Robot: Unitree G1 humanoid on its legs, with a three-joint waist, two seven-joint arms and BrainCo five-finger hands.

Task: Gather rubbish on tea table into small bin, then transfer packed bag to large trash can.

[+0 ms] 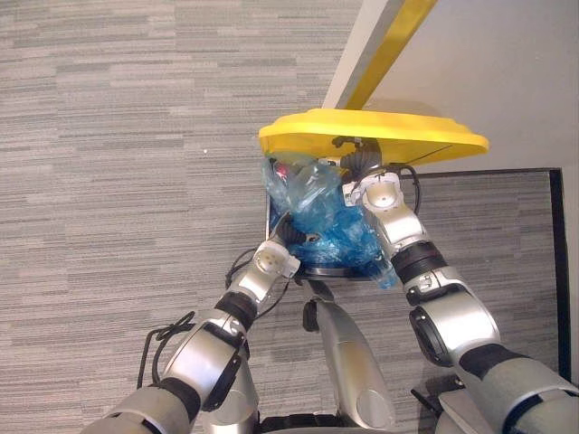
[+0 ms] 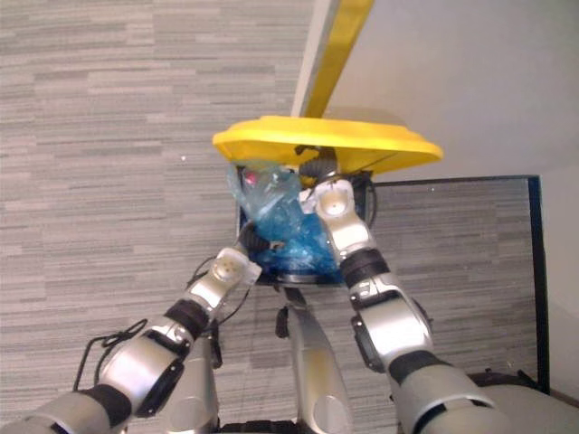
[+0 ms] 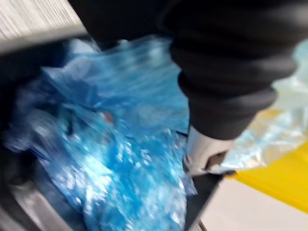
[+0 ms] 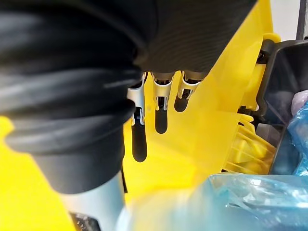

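Grey carpet floor point(image 1: 136, 136): right hand point(image 1: 360, 165), fingers point(image 4: 160, 108) straight, props the yellow plastic lid point(image 1: 380, 131) above the crumpled blue plastic bag point(image 1: 321, 212) at the left hand point(image 1: 291, 231), whose grip cannot be told.

You have the left hand point(image 3: 226, 77) close over a crumpled blue plastic bag point(image 3: 120, 159), dark ribbed cover foremost. The bag lies within the dark walls of a bin point(image 3: 24, 67). A yellow lid point(image 3: 284, 180) shows just past the bin's rim, and grey carpet point(image 3: 33, 19) beyond its far wall.

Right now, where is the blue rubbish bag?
Centre of the left eye view: the blue rubbish bag sits in the mouth of the dark trash can, under its raised yellow lid.
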